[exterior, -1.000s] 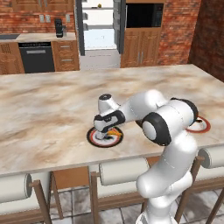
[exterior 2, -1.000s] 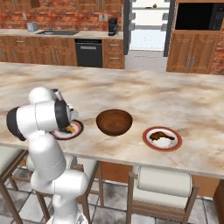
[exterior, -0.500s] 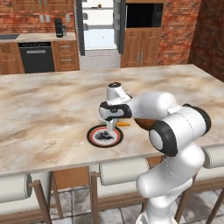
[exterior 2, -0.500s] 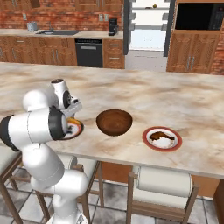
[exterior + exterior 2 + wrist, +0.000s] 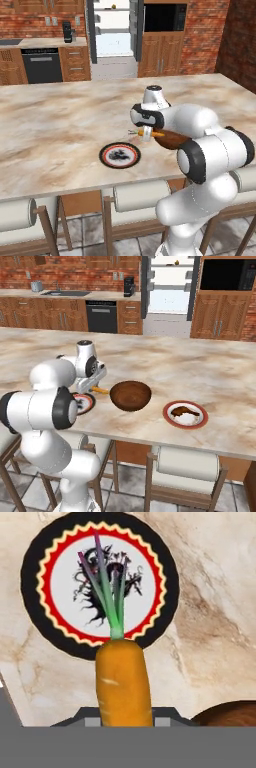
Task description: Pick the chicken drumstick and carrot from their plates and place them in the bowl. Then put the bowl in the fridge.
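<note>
Patterned plate [image 5: 119, 155] sits bare at left; just right of it the gripper [image 5: 145, 133] is clamped narrow on the carrot [image 5: 156, 133], held in the air beside the bowl [image 5: 170, 140]. Carrot looks light, stiff, smooth, prob best held mid-body as now. Right base view adds the drumstick [image 5: 183, 410] on the plain plate [image 5: 185, 415]; hand view shows the leafy top over the plate.

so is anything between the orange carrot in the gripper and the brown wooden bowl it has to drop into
Nothing visible. The gripper holds the slim orange carrot above the counter, right beside the glossy brown wooden bowl, whose open top is unobstructed. The dark-banded patterned plate lies to the left of it, off the path.
</note>
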{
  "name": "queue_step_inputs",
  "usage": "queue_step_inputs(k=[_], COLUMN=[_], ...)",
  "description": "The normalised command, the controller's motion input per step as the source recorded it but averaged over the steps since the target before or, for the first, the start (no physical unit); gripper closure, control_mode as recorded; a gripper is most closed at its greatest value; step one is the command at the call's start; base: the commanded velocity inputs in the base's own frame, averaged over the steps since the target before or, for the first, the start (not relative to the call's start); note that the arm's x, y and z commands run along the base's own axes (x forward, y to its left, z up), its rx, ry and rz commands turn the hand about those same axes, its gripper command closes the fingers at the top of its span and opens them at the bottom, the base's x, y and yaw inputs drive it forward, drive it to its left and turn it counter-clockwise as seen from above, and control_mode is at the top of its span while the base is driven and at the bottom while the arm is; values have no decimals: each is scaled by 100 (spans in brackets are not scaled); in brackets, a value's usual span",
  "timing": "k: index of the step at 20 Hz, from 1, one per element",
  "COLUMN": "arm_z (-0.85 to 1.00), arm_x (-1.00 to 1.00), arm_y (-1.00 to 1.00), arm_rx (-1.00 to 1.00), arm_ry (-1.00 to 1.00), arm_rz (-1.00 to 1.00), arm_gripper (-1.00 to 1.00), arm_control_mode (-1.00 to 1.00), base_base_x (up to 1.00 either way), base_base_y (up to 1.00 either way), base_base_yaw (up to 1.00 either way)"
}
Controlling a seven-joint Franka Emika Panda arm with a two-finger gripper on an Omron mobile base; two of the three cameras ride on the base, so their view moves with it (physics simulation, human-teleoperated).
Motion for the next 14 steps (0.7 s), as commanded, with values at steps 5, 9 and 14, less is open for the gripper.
queue_step_inputs(k=[5, 9, 14], arm_z=[26, 2, -16], arm_x=[17, 33, 49], arm_y=[-67, -56, -42], arm_rx=[9, 8, 2], arm_ry=[7, 0, 7], arm_rz=[0, 10, 12], arm_gripper=[100, 100, 100], arm_control_mode=[-100, -100, -100], base_base_x=[0, 0, 0], base_base_y=[0, 0, 0], base_base_yaw=[0, 0, 0])
